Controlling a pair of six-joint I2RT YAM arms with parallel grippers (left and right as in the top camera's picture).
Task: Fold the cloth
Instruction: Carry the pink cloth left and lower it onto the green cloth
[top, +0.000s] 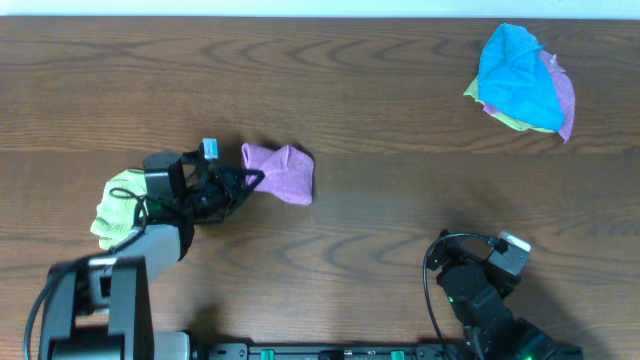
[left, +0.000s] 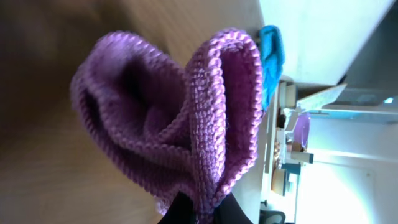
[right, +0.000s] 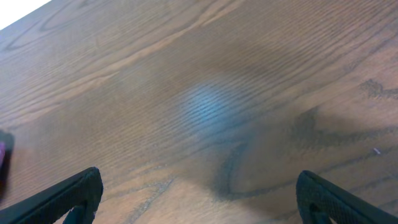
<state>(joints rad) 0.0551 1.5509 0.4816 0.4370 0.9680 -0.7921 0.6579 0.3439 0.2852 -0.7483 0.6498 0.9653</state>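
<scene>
The magenta cloth (top: 282, 172), loop-textured with a ribbed stitched hem, is seen bunched into a soft lump left of the table's (top: 400, 130) middle; its edge is pinched by the clenched left gripper (top: 250, 180); the right gripper (right: 199, 205) is held spread wide over bare grained wood.
</scene>
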